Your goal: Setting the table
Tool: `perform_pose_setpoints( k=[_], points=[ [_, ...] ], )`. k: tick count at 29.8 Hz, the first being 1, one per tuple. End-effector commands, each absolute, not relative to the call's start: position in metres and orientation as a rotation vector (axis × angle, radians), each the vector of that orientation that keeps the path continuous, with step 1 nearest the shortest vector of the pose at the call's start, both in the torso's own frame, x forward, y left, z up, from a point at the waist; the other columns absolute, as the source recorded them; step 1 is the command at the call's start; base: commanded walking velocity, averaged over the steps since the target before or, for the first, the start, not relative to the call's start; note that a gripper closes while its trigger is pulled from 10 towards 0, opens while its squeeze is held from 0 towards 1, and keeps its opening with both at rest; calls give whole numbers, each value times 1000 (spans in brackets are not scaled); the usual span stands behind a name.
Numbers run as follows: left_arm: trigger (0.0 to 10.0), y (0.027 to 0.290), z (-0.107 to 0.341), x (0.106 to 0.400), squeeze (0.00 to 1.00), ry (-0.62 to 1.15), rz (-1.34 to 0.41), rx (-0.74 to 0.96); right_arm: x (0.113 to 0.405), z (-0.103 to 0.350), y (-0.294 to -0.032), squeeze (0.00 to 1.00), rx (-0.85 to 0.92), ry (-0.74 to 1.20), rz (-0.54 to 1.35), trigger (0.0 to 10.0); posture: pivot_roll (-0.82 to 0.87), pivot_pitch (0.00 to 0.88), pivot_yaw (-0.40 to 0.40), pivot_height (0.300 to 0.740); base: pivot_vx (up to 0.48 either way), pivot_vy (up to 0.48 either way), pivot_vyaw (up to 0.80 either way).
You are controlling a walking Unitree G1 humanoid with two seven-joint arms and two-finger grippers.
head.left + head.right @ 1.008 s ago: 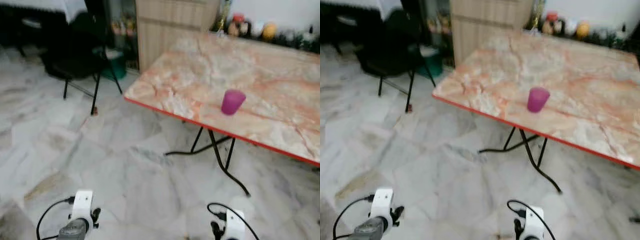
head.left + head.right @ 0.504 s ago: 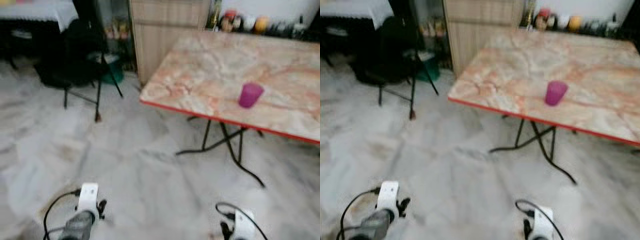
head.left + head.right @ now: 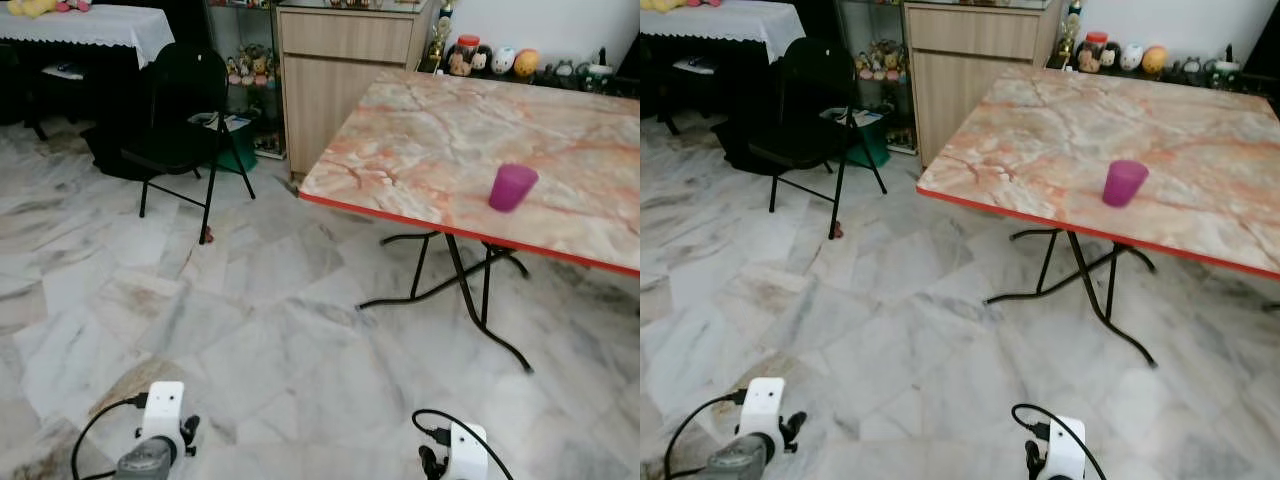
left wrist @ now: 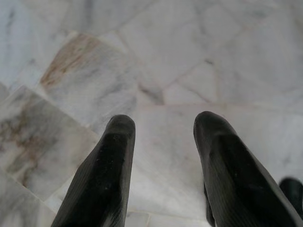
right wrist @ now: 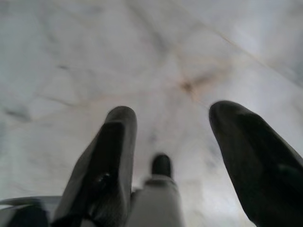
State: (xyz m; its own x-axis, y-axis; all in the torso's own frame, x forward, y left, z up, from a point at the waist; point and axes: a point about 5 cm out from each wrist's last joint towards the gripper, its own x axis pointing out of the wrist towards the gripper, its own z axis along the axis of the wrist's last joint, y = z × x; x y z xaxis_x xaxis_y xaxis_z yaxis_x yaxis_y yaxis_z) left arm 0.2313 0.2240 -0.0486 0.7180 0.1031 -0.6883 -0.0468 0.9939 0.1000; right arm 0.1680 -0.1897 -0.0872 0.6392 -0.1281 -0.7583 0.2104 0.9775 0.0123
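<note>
Both arms hanging low, idle, over a grey-veined marble floor [image 3: 250, 330]; left hand [image 4: 161, 125] pointing down at the tiles, its two black fingers [image 4: 102, 170] spread apart with nothing between them; right hand [image 5: 173, 113] likewise aimed at the floor, fingers [image 5: 251, 156] parted and empty, a small blurred dark piece and a pale part seen in the gap, not identifiable.

Well ahead of both hands, and more to the side of the right hand, a folding table [image 3: 420, 140] with a pink-orange marbled top, a red front edge and thin black crossed legs; on it a single purple cup [image 3: 512, 187], upright, open end up, standing near the red front edge, far beyond reach of either hand and apart from everything else on the top.

Along the far edge of the table, against the wall, a row of small jars and figurines [image 3: 490, 60], too small to sort out. Ahead of the left hand and well away, a black folding chair [image 3: 185, 120] standing on the floor; beside it, toward the folding table, a light wooden cabinet [image 3: 345, 70] with a drawer at the top; further off beyond the chair, a dark table under a white lace cloth [image 3: 90, 22]; a white wrist housing with a black cable [image 3: 162, 415] visible on the left arm, a matching one [image 3: 465, 450] on the right.
</note>
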Motion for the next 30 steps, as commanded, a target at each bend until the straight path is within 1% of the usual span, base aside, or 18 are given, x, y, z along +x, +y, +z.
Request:
perform_pose_setpoints(
  k=[1, 3, 7, 18, 23, 30],
  points=[
    [10000, 224, -46, 235, 0, 745, 65, 92, 169, -87, -191, 0, 106, 854, -199, 10000, 38, 0, 9, 740, 0, 0, 0],
    [10000, 222, -45, 236, 0, 742, 52, 80, 169, -87, -191, 0, 113, 854, -201, 10000, 38, 0, 10, 740, 0, 0, 0],
    [10000, 220, -44, 238, 0, 729, 42, 71, 170, -86, -191, 0, 122, 849, -202, 10000, 37, 0, 10, 740, 0, 0, -609],
    [10000, 219, -45, 238, 0, 736, 33, 78, 171, -86, -191, 0, 106, 853, -203, 10000, 36, 0, 11, 740, 0, 0, 0],
    [10000, 220, -44, 239, 0, 732, 36, 78, 171, -86, -191, 0, 106, 853, -200, 10000, 36, 0, 10, 740, 0, 0, -641],
    [10000, 220, -44, 237, 0, 735, 37, 78, 171, -86, -192, 0, 100, 849, -201, 10000, 37, 0, 6, 740, 0, 0, 0]
  ],
)
